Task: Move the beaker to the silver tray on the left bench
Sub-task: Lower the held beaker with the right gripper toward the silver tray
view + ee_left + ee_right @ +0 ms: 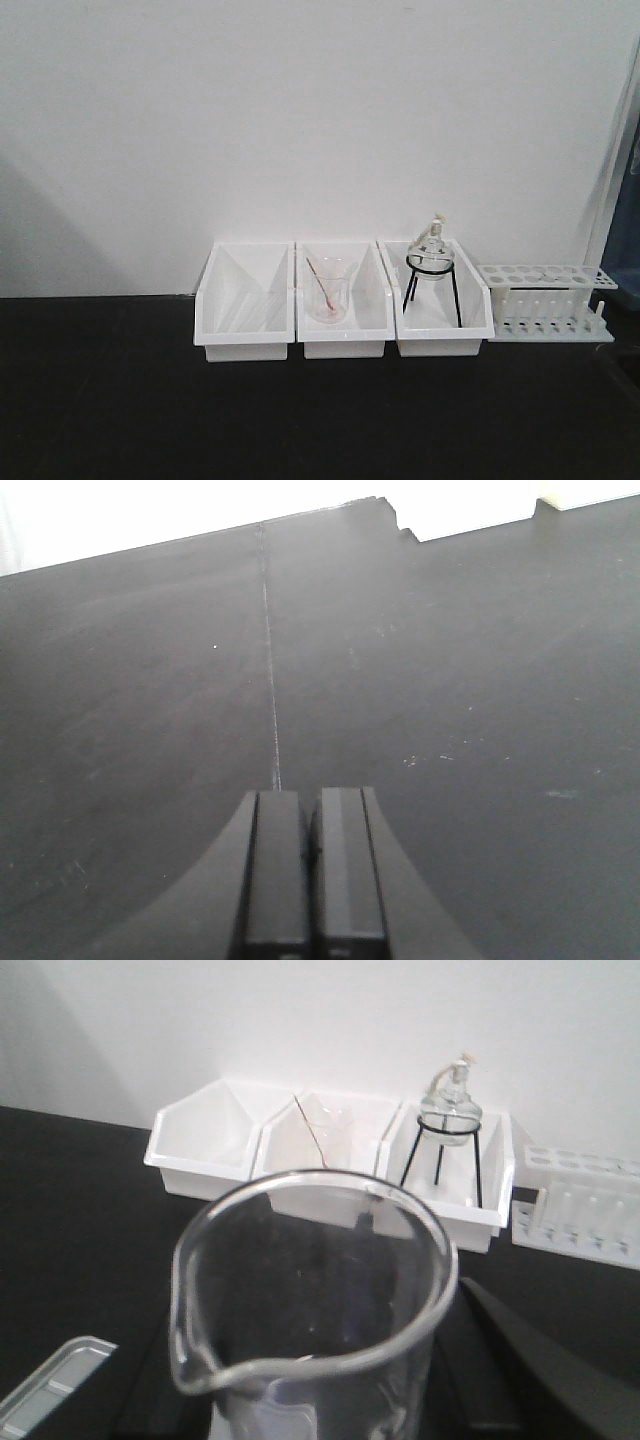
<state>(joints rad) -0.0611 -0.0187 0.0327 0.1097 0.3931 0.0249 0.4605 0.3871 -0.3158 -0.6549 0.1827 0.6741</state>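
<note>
glass fills the right wrist view: the beaker (310, 1300), clear, cylindrical, smooth rolled rim w/ a pouring lip at 7 o'clock, sits right under the cam between the dark parts of the right gripper (330, 1415), one black finger (530, 1360) showing at 4 o'clock. looks clamped on the beaker walls, tho the contact itself is hidden by the glass. at 8 o'clock of the beaker, low in the corner, a silver tray (50, 1385), ribbed metal, only its corner in shot, apart from the beaker.

front view: three white plastic bins (340, 300) in a row, glossy, slanted fronts, against a white wall on a matte black bench (150, 400). middle bin has a clear beaker w/ pinkish rod (327, 288) leaning inside. bin at 3 o'clock of it holds a round flask (432, 252) on a thin black wire tripod (432, 285). further at 3 o'clock, a white test-tube rack (545, 300) w/ round holes, just beside the last bin.

left wrist view: left gripper (312, 810), two flat black pads pressed together, nothing between, over bare dark benchtop w/ a thin seam line running to 12 o'clock.
</note>
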